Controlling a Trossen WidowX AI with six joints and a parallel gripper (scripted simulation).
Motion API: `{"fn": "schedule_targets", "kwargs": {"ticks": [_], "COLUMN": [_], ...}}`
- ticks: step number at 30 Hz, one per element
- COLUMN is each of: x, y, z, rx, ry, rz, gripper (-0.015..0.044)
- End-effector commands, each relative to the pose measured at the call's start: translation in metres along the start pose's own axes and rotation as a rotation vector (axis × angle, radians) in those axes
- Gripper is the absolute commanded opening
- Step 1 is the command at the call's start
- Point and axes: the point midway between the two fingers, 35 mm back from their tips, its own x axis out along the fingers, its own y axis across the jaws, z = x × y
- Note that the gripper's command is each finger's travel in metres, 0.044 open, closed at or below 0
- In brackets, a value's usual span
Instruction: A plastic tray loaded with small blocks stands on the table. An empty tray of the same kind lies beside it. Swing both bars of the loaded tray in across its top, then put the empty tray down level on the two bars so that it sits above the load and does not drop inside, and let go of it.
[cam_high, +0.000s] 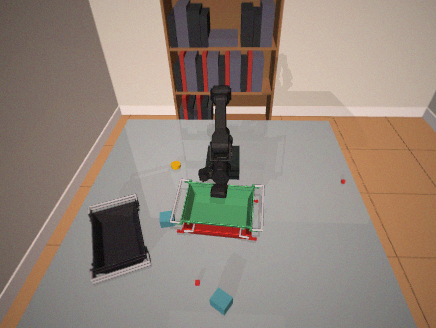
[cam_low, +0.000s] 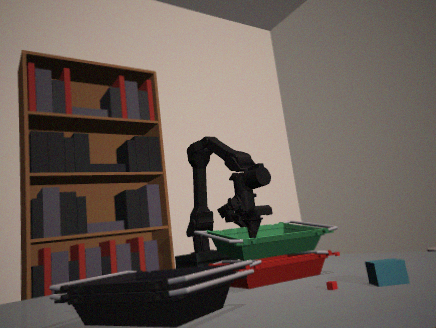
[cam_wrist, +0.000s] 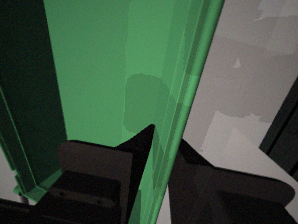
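The green tray (cam_high: 217, 207) (cam_low: 280, 247) (cam_wrist: 100, 60) is empty and sits directly above the red tray (cam_high: 215, 231) (cam_low: 280, 272), looking nearly level. Its own wire bars stick out over its ends. My gripper (cam_high: 218, 195) (cam_low: 253, 235) (cam_wrist: 160, 129) is shut on the green tray's long wall nearest the arm's base, one finger inside and one outside. Parts of the red tray's pale bars show just under the green tray, one bar (cam_high: 189, 228) at the left and one bar (cam_high: 243, 233) at the right. The red tray's load is hidden. Whether the green tray's full weight rests on the bars cannot be told.
Black trays (cam_high: 117, 235) (cam_low: 150, 305) with pale bars stand at the left. A teal block (cam_high: 166, 219) lies close to the green tray's left end, another teal block (cam_high: 221, 301) (cam_low: 387, 271) at the front. A small red cube (cam_high: 197, 282) (cam_low: 332, 285) and a yellow disc (cam_high: 175, 165) also lie there.
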Motion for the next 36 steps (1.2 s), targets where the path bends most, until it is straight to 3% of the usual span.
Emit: {"fn": "schedule_targets", "kwargs": {"ticks": [1, 33, 36], "x": [0.007, 0.026, 0.026], "y": [-0.003, -0.007, -0.007], "z": [0.0, 0.0, 0.0], "rx": [0.003, 0.003, 0.003], "ry": [0.002, 0.002, 0.002], "rz": [-0.009, -0.01, -0.01], "gripper": [0.0, 0.0, 0.0044]}}
